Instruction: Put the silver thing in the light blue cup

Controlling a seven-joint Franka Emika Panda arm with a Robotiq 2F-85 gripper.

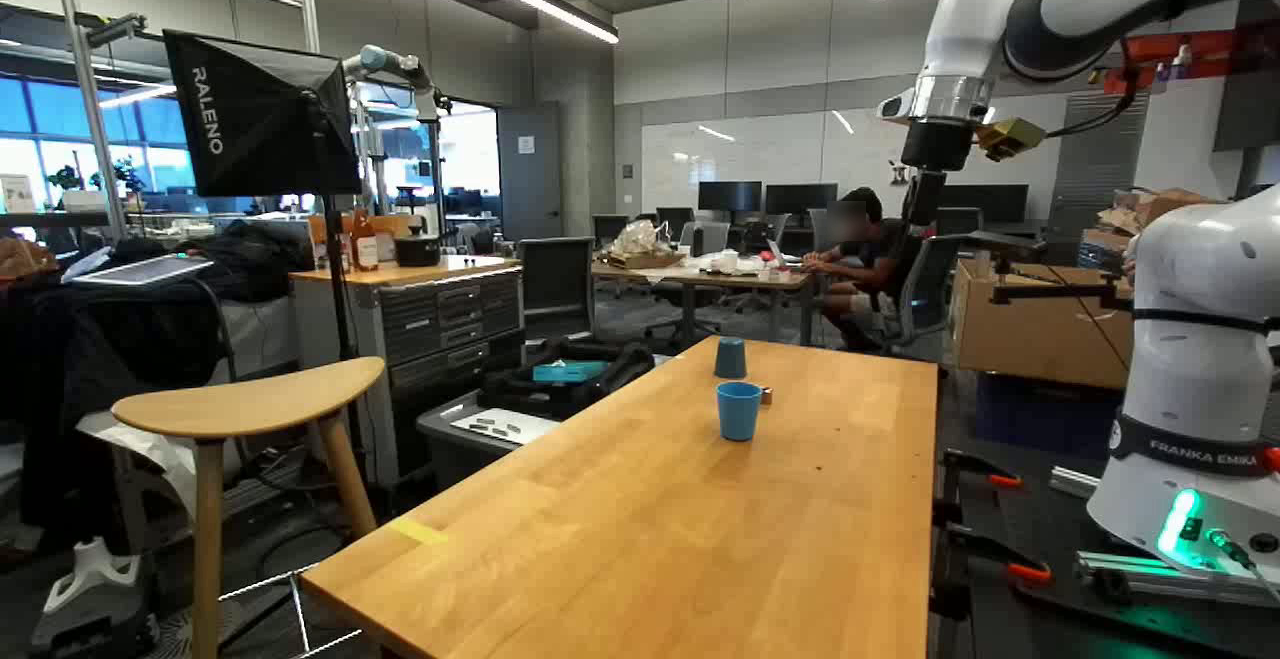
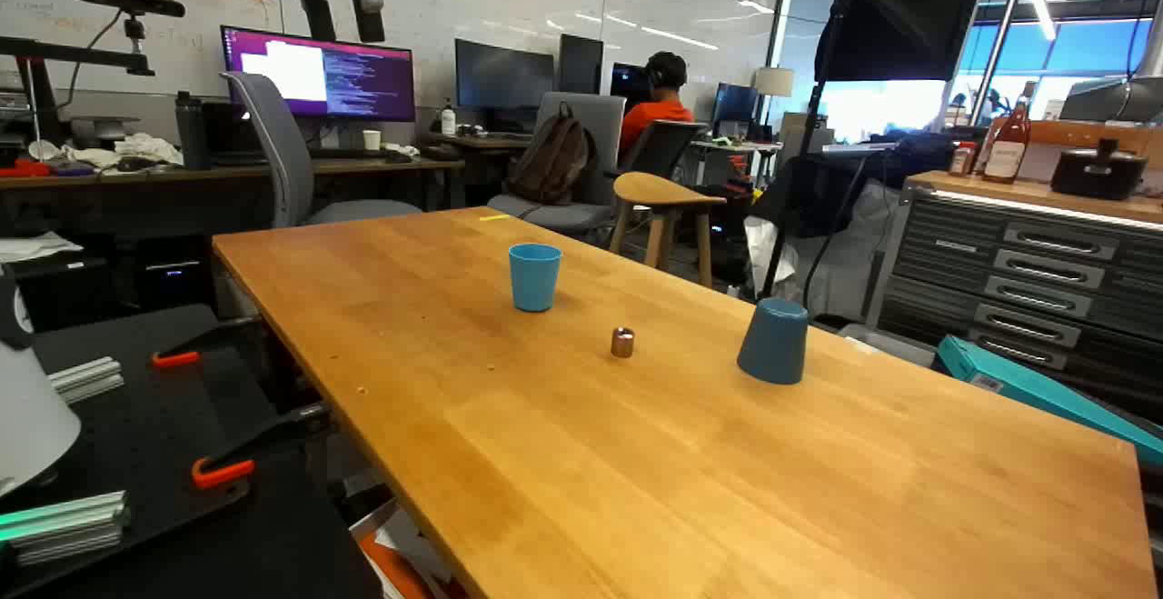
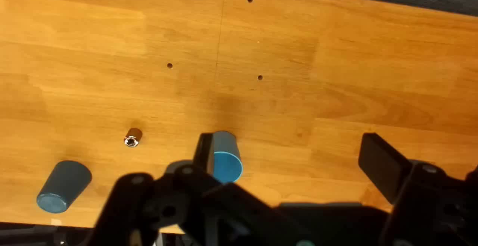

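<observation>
The small silver cylinder (image 2: 622, 343) stands on the wooden table between two cups; in an exterior view it is partly hidden (image 1: 767, 396) behind the light blue cup. It shows left of my jaws in the wrist view (image 3: 133, 137). The light blue cup (image 2: 534, 278) stands upright, its mouth up, also in an exterior view (image 1: 738, 412). In the wrist view this cup (image 3: 227, 165) is partly covered by the left finger. My gripper (image 3: 289, 156) is open and empty, high above the table; it also shows at the top of an exterior view (image 2: 345, 31).
A darker blue cup (image 2: 774, 342) stands upside down near the table edge, also in the wrist view (image 3: 64, 186) and in an exterior view (image 1: 730, 357). Orange-tipped clamps (image 2: 223, 472) sit along the robot-side edge of the wooden table (image 2: 436, 454). A stool (image 1: 250, 399) stands beside the table.
</observation>
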